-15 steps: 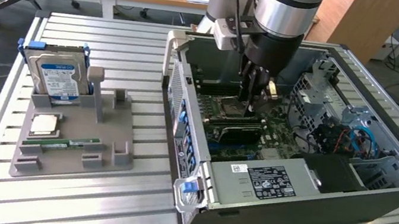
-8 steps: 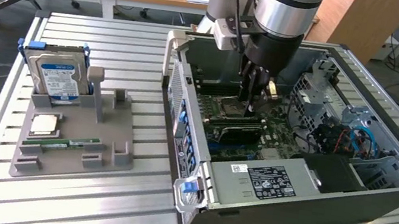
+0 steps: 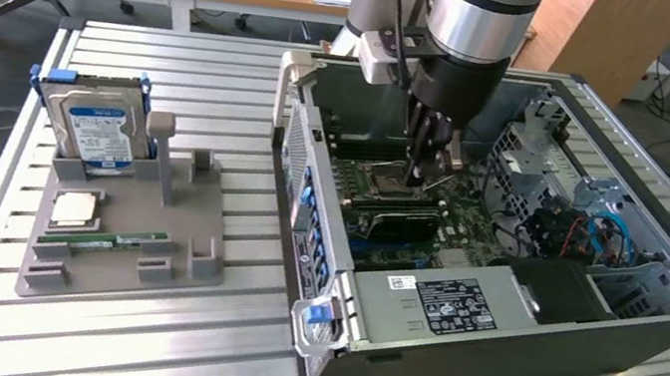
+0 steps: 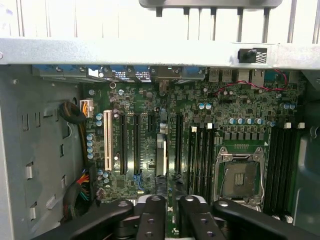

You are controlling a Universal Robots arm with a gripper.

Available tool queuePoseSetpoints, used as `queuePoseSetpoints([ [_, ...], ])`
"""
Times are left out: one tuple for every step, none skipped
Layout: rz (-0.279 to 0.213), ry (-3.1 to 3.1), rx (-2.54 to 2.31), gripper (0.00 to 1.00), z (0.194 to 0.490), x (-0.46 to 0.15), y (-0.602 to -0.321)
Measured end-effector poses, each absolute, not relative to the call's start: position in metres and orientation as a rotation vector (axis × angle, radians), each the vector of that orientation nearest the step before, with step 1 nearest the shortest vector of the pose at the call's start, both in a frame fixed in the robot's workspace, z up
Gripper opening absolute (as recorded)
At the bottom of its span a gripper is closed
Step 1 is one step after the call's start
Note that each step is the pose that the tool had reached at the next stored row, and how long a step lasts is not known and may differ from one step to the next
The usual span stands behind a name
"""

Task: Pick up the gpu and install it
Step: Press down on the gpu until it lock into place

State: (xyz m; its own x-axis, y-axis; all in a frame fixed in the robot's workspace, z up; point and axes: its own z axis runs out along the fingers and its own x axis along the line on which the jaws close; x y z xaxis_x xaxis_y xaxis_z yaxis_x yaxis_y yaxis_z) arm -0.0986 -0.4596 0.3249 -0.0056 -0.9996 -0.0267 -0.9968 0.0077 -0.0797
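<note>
The gpu (image 4: 160,155) shows edge-on as a thin card standing upright over the black expansion slots of the motherboard (image 4: 145,145). Its near end lies below my fingertips (image 4: 150,220). My gripper (image 4: 171,220) is closing above that edge. In the exterior view the gripper (image 3: 422,174) reaches straight down into the open computer case (image 3: 551,354). Just below it the gpu (image 3: 404,224) appears as a dark card with a green edge standing on the board. Whether the card sits fully in a slot is hidden.
An empty CPU socket (image 4: 242,175) and RAM slots lie beside the card. A white slot (image 4: 107,140) and cable bundles (image 4: 80,190) are on its other side. The power supply (image 3: 438,300) fills the case's near end. A grey holder (image 3: 127,226) carries a hard drive (image 3: 102,126) and a RAM stick (image 3: 118,241).
</note>
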Motion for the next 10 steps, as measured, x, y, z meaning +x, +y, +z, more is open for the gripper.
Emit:
queuePoseSetpoints([
  [-0.058,2.175,-2.161,0.13,0.3249,-0.0986,-0.4596],
  [-0.058,2.175,-2.161,0.13,0.3249,-0.0986,-0.4596],
  [-0.058,2.175,-2.161,0.10,0.3249,-0.0986,-0.4596],
  [-0.058,2.175,-2.161,0.10,0.3249,-0.0986,-0.4596],
  [-0.058,2.175,-2.161,0.10,0.3249,-0.0986,-0.4596],
  [-0.058,2.175,-2.161,0.10,0.3249,-0.0986,-0.4596],
  [-0.058,2.175,-2.161,0.10,0.3249,-0.0986,-0.4596],
  [-0.058,2.175,-2.161,0.10,0.3249,-0.0986,-0.4596],
  [-0.058,2.175,-2.161,0.10,0.3249,-0.0985,-0.4596],
  [-0.057,2.176,-2.161,0.10,0.3249,-0.0983,-0.4596],
])
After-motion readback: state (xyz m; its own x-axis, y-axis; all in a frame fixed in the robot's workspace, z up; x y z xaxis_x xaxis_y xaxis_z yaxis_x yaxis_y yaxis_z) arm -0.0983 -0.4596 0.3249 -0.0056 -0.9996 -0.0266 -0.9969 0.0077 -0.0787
